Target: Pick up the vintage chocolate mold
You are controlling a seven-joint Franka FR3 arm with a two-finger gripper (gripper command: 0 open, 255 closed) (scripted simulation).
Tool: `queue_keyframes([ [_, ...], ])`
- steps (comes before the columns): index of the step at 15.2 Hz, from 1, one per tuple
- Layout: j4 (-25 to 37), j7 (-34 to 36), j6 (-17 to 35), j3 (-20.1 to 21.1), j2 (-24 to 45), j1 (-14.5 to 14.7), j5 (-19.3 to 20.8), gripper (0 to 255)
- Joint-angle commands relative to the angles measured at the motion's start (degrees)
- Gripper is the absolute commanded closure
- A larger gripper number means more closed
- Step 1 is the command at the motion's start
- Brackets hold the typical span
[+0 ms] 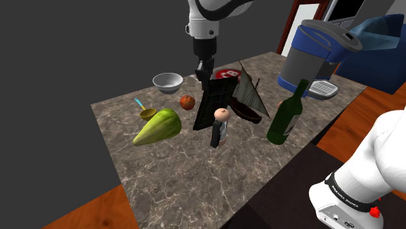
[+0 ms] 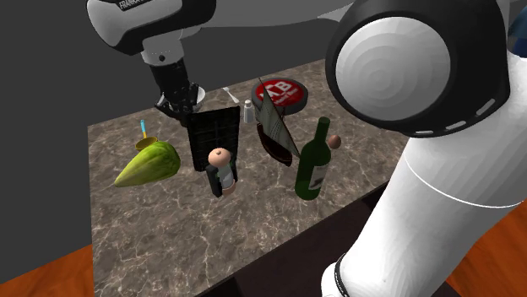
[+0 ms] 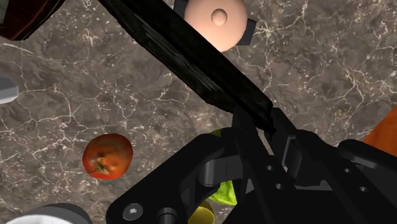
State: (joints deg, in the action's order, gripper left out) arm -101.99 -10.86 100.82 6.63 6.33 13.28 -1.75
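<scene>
Each kind comes singly on the one brown veined stone counter (image 1: pixel 182 175): one pale round bowl (image 1: pixel 168 81), one round red-orange fruit (image 1: pixel 187 102), one long yellow-green fruit (image 1: pixel 159 127), one flat black gridded chocolate mold (image 1: pixel 213 104), one dark green glass bottle (image 1: pixel 287 116), one dark-sailed model boat (image 1: pixel 247 94), one round red tin with white lettering (image 1: pixel 228 74), one blue-and-grey coffee machine (image 1: pixel 312 58), one little figure with a bald pink head (image 1: pixel 220 125), one small olive cup (image 1: pixel 148 114) (one blue stick (image 1: pixel 139 103) stands in it), one small pale shaker (image 2: pixel 247 110), one small brown ball (image 2: pixel 335 141).
</scene>
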Motion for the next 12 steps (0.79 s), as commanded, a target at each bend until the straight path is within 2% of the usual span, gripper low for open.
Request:
queue_keyframes([
  [1, 1.41, 0.1, -1.57, 0.03, -0.16, 0.02, -0.02, 255],
  [12, 9.06, 0.35, -9.35, 0.04, -0.29, 0.03, -0.01, 255],
])
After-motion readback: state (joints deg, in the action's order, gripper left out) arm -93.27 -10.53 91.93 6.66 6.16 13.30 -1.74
